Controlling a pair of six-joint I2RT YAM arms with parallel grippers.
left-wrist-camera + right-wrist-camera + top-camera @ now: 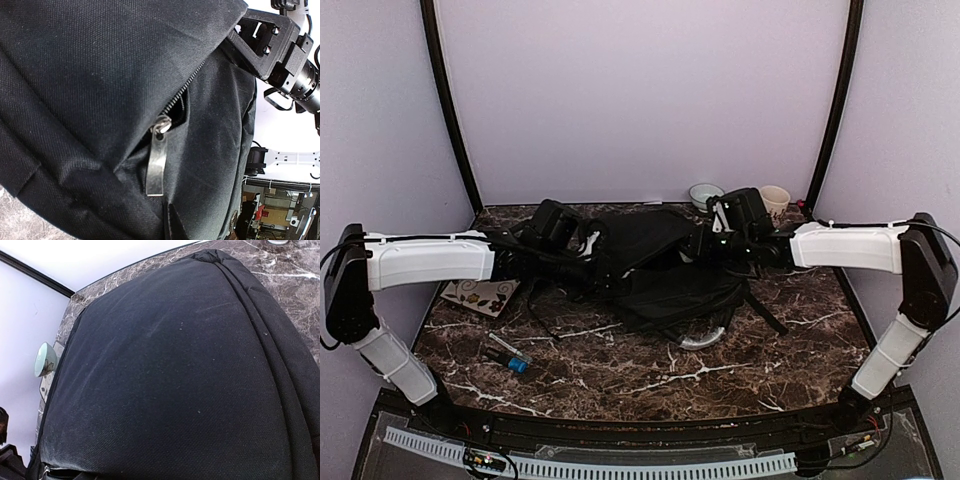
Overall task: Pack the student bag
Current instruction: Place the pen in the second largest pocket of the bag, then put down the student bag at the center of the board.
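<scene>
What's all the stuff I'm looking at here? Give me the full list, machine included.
backpack: one, black, middle of the table, straps spread out
zip pull: one, silver metal, hanging from the backpack's zip
loop handle: one, silvery-grey, at the backpack's near edge
bowl: one, pale green, back of the table, right of centre
cup: one, beige, back of the table, right of the bowl
card: one, white with brown swirls, left side, partly under the left arm
marker: one, dark with a blue end, near left part of the table
table: one, dark brown marble with white veins
left arm: one, white and black, reaching to the backpack
right arm: one, white and black, reaching to the backpack
</scene>
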